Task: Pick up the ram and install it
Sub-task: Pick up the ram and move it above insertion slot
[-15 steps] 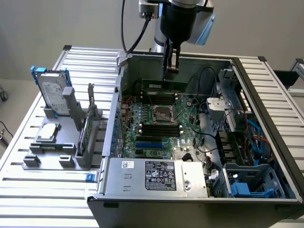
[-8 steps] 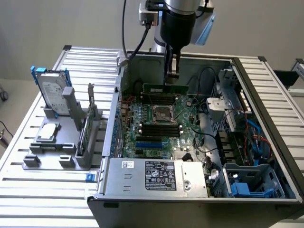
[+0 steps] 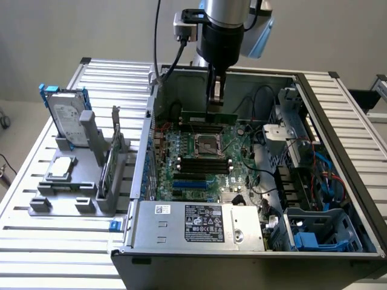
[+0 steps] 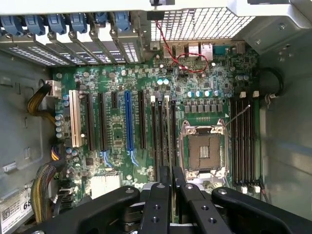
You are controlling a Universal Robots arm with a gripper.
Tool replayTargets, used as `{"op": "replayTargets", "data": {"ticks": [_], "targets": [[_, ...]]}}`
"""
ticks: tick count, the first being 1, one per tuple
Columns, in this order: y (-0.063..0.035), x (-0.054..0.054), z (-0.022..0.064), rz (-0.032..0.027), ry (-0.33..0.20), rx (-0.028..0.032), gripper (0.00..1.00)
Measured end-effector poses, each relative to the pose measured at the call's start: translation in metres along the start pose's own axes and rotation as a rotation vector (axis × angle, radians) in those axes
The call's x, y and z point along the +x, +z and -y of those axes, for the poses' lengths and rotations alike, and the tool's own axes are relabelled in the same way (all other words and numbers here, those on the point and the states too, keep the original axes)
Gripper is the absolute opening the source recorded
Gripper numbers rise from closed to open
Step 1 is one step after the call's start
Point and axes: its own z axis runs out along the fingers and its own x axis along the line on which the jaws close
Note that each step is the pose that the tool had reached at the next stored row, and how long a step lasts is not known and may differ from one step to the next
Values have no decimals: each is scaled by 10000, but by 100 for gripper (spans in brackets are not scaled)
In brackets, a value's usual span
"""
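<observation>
The ram (image 3: 196, 115) is a long green stick held level inside the open computer case (image 3: 338, 121), with my gripper (image 3: 214, 104) shut on its middle from above. It hangs high above the bank of black memory slots (image 3: 202, 128) on the near side of the processor socket (image 3: 208, 145). In the wrist view my gripper (image 4: 171, 171) shows its two black fingers (image 4: 161, 195) pressed close together. The ram (image 4: 167, 131) appears edge-on as a thin pale strip running along the memory slots (image 4: 157, 131) beside the socket (image 4: 202, 148). It does not touch a slot.
A grey fixture (image 3: 78, 193) at the exterior view's left holds a silver hard drive with blue rails (image 3: 66, 115) and a square processor chip (image 3: 60, 169). The power supply (image 3: 199, 223), cables (image 3: 266, 181) and drive cage (image 3: 314, 235) crowd the case. More slots (image 4: 243, 141) lie beyond the socket.
</observation>
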Motion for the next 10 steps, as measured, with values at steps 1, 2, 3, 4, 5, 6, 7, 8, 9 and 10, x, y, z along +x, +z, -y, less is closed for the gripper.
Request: {"op": "replayTargets", "data": {"ticks": [1,2,3,4,5,6,7,8,9,10], "targets": [[13,0,1,5,49,7,14],[18,0,2,6,64,8,14],[17,0,3,1,64,5,14],[18,0,3,2,65,6,14],[18,0,3,2,65,5,14],[18,0,3,2,65,5,14],[18,0,3,3,65,5,14],[18,0,3,3,66,5,14],[18,0,3,3,66,5,14],[18,0,3,3,65,5,14]]}}
